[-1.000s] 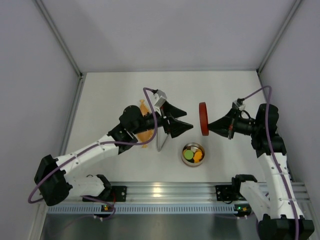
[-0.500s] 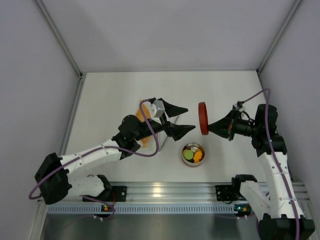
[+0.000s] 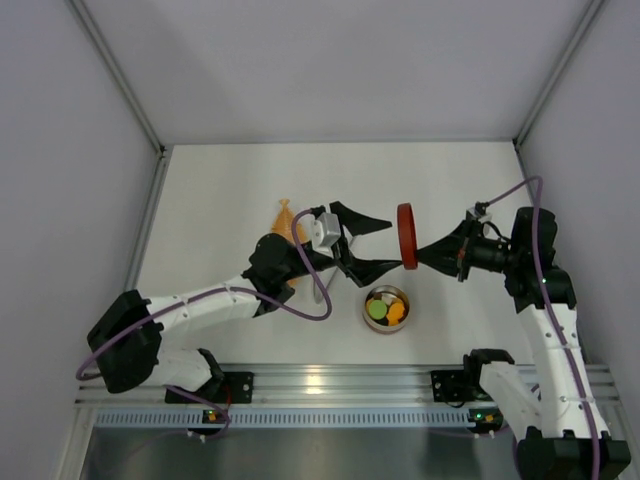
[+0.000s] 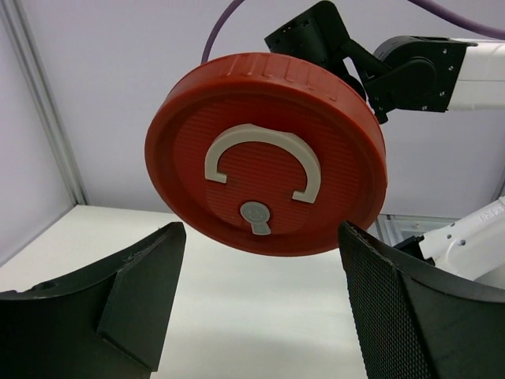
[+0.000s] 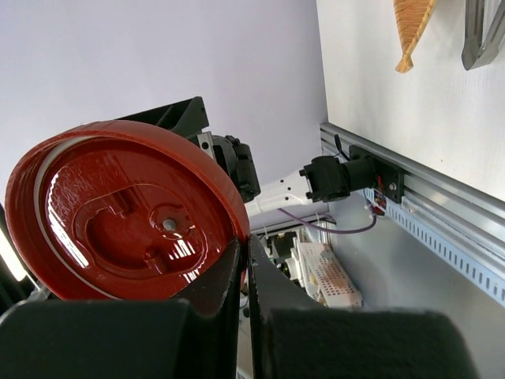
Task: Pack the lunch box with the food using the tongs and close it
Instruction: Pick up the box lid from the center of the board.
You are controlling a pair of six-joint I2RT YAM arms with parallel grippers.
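Observation:
The lunch box is a small round silver tin on the table, holding the food: green, orange and dark pieces. Its red lid hangs on edge above and behind the tin. My right gripper is shut on the lid's rim. My left gripper stands open just left of the lid, both fingers short of it. In the left wrist view the lid faces me with its white curved mark, its lower edge level with the tips of my open left gripper. The tongs lie mostly hidden under my left arm.
An orange mesh bag lies on the table behind my left arm. In the right wrist view the bag and the tongs show at the top right. Grey walls enclose the table on three sides, and an aluminium rail runs along the near edge.
My left gripper has turned and moved slightly closer to the lid, staying open. The right gripper and the lid have barely moved.

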